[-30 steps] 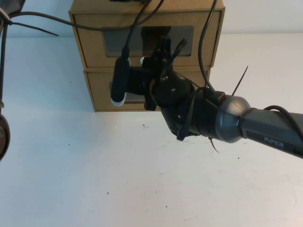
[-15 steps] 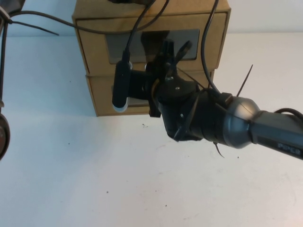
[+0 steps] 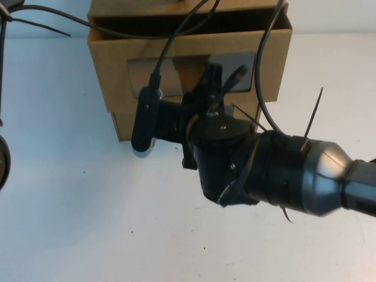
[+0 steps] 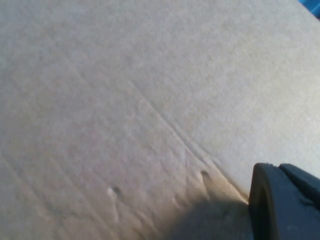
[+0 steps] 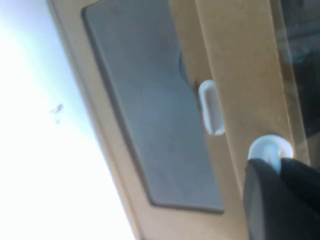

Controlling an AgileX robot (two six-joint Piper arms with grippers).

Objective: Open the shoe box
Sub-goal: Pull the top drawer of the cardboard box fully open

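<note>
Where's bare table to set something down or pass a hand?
Free: white table left of the right arm, in front of the stacked brown cardboard drawer boxes; right of them, behind that arm. Crowded: the pulled-out drawer front, where the right pincer is shut on the small white round knob. The left pincer sits against cardboard.

This looks like a robotics lab test bench. A dark, jointed robot arm [image 3: 305,176] reaches in from the right over a plain white table [image 3: 70,223] — loose black cables [image 3: 258,59] loop down to it, and a cable tie [image 3: 314,114] sticks up from its wrist. The props are a cardboard shoe box [image 3: 111,64] stacked on a second box [image 3: 123,124] at the far edge, staged against a pale, blank wall [image 3: 329,17].
</note>
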